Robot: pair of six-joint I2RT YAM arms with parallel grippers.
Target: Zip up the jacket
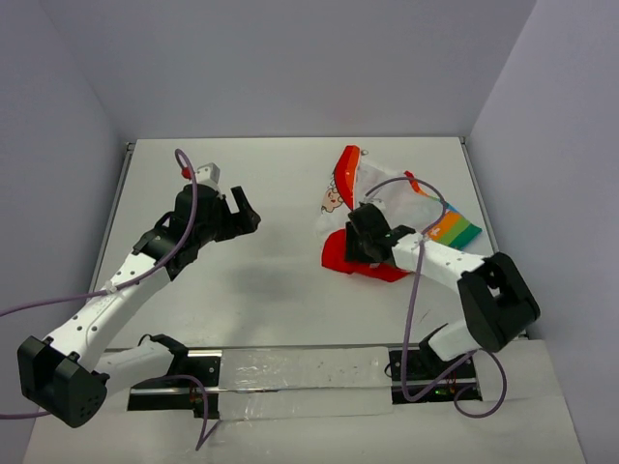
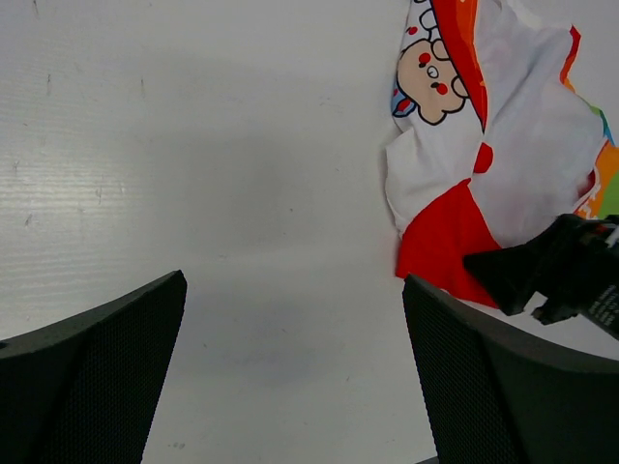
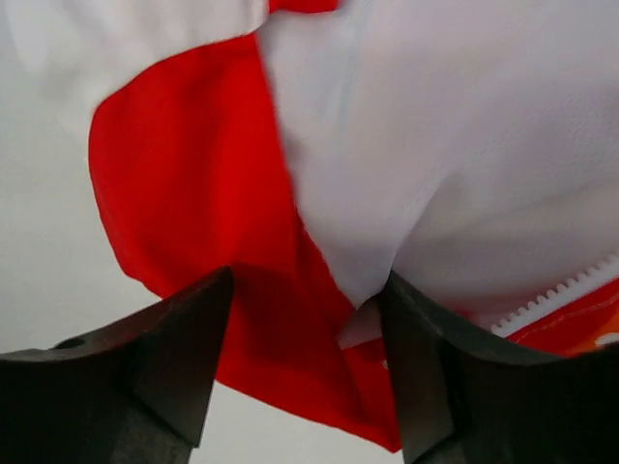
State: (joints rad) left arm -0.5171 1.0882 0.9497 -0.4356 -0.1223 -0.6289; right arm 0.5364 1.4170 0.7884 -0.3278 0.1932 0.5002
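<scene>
The jacket (image 1: pixel 387 198) lies crumpled at the right of the table, with white lining up, a red edge, a bear print (image 1: pixel 334 201) and a rainbow panel (image 1: pixel 455 229). My right gripper (image 1: pixel 360 242) is open, low over the red hood part (image 3: pixel 193 164). Its jaws stand on either side of a fold of red and white fabric, and the gripper (image 3: pixel 309 358) is not closed on it. White zipper teeth (image 3: pixel 556 290) show at the right. My left gripper (image 1: pixel 247 213) is open and empty above bare table (image 2: pixel 295 377), left of the jacket (image 2: pixel 503 145).
The white table (image 1: pixel 261 280) has raised edges and grey walls on three sides. Purple cables run along both arms. The right gripper's black body (image 2: pixel 551 266) shows in the left wrist view, on the jacket.
</scene>
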